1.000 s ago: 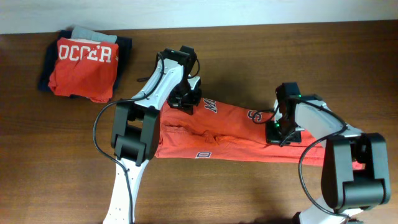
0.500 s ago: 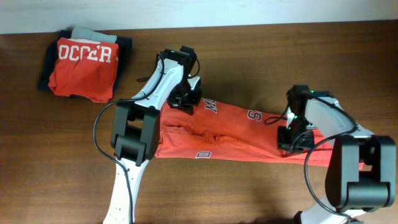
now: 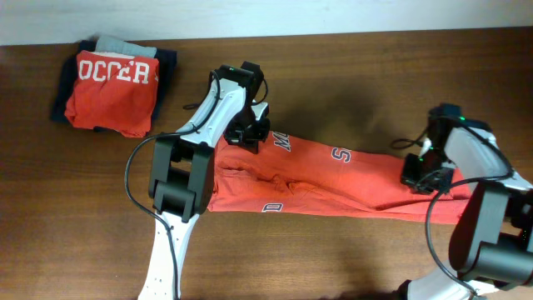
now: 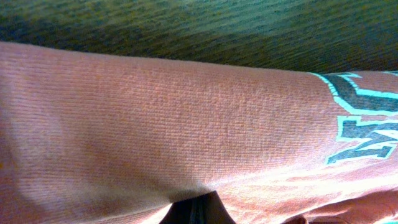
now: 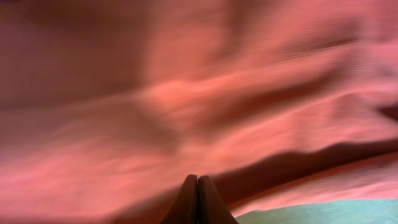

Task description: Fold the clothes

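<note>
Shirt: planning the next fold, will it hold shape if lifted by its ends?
Likely floppy: the shirt creases and ripples along its length, so its middle should sag. Probably light, judging by the thin knit. It should slide easily on the smooth table.

Wooden table (image 3: 333, 92) with stretched red T-shirt (image 3: 333, 179), folded pile (image 3: 112, 83)

Dark brown wood-grain table (image 3: 333, 250) with a pale strip (image 3: 333, 15) along its far edge, bearing at its far left one stack of folded garments (image 3: 112, 83): red shirt lettered "OCCER" in white (image 3: 112, 104) on top, grey piece (image 3: 121, 43) and navy piece (image 3: 166, 62) showing beneath.
</note>
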Robot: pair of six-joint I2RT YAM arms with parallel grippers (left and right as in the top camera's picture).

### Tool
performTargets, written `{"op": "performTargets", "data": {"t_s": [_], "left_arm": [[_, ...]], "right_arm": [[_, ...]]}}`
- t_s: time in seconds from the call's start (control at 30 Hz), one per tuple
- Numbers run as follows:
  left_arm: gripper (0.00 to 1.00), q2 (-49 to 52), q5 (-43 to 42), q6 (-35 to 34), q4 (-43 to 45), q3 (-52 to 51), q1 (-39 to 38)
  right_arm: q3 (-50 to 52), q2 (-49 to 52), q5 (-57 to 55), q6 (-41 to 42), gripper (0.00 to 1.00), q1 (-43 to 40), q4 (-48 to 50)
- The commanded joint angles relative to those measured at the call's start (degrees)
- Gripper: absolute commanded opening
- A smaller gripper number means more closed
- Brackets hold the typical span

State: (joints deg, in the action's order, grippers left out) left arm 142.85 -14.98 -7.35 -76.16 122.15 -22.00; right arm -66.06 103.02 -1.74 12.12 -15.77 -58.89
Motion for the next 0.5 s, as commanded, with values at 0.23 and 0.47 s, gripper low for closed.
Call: {"op": "performTargets", "data": {"t_s": [0.23, 0.47], "left_arm": [[0.02, 0.3, 1.0, 0.1, 0.1, 0.6, 1.2], [0.02, 0.3, 1.0, 0.1, 0.1, 0.6, 1.8]], "right_arm": [[4.4, -0.4, -3.2, 4.8, 0.04, -12.2, 1.0], [4.3, -0.4, -3.2, 7.0, 0.04, -19.0, 0.6]]}}
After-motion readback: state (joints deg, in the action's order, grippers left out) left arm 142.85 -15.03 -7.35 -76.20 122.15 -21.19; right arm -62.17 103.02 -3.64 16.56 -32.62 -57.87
